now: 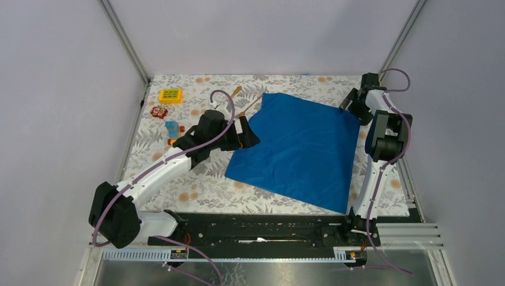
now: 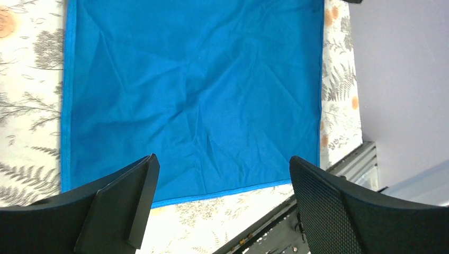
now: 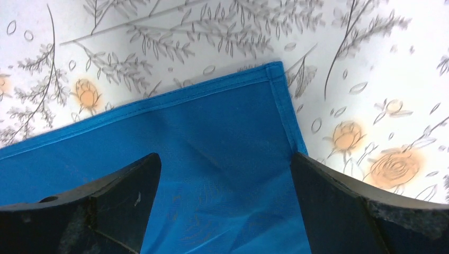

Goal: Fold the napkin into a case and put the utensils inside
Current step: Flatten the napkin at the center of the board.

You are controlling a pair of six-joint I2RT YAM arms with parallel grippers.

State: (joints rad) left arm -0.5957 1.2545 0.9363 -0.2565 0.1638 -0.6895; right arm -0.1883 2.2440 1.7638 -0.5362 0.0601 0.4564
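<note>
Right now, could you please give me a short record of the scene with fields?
napkin: spread flat, unfolded, on the floral tabletop
utensils: by the napkin's far left corner, not wrapped
left claw: open, at the napkin's left edge
right claw: open, over the napkin's far right corner
toys: yellow toy, red toy, blue-orange toy, all left of the napkin

The top camera is sitting high above and behind the arm bases, looking down and forward, taking in the whole table and the napkin from far off. The left wrist camera is riding just behind the left gripper, looking from the cloth's left edge across to the right side, fairly near. The right wrist camera is hanging very close behind the right gripper, facing down at the napkin's far right corner. All three are sharing the napkin
</note>
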